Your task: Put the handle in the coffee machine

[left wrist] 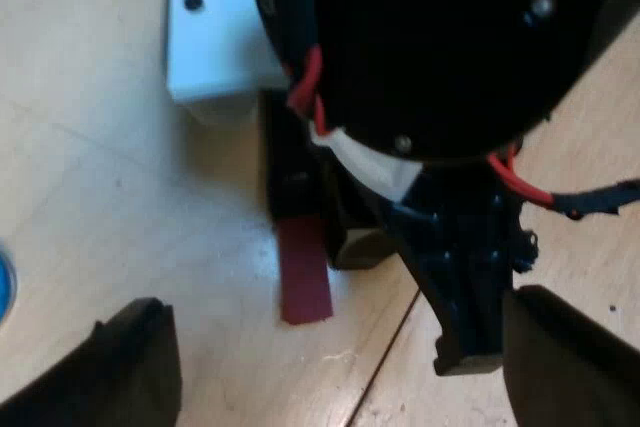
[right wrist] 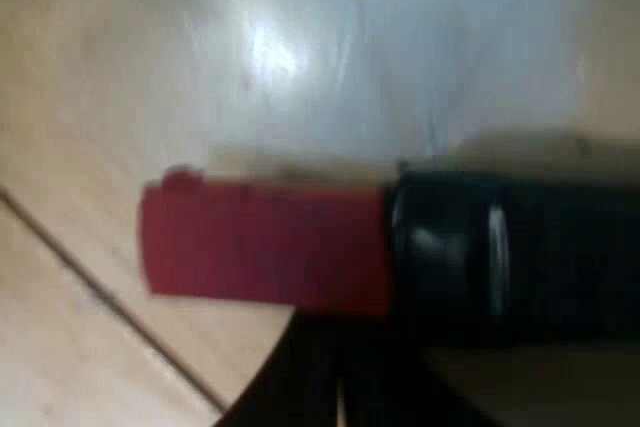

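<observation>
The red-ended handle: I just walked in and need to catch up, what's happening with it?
The right gripper is at the dark handle with a red end, down at the wooden table; whether it grips it, I cannot tell. The left gripper hovers open nearby, holding nothing. The handle is not yet locked in.

Bright glare on table [right wrist: 270,47] (soft shadows)
</observation>
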`<action>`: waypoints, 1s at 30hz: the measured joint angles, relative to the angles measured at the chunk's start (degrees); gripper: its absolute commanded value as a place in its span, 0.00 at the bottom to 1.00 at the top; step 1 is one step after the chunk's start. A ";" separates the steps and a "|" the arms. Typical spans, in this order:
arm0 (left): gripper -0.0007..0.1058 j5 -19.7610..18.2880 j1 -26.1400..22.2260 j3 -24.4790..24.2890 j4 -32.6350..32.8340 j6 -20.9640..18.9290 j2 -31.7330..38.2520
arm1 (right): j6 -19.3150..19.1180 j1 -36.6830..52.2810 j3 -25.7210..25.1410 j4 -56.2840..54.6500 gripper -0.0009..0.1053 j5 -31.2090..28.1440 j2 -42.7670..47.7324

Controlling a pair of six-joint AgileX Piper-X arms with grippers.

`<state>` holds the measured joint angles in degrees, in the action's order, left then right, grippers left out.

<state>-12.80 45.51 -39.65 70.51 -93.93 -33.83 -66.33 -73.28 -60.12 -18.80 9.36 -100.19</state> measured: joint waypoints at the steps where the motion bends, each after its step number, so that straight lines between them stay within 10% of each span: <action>1: 0.65 0.00 0.00 0.00 0.13 0.00 0.00 | 0.00 0.00 0.00 0.28 0.01 0.01 0.03; 25: 0.65 1.96 0.00 -13.50 3.13 -0.87 0.88 | -2.25 -0.30 0.10 -18.84 0.01 -14.91 13.45; 30: 0.65 3.92 0.00 -13.88 3.76 -2.81 4.89 | -2.61 -0.16 0.10 -26.73 0.29 -21.56 20.79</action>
<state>-8.88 45.51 -53.53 74.28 -96.74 -28.93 -68.94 -73.44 -60.02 -45.53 -12.20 -79.40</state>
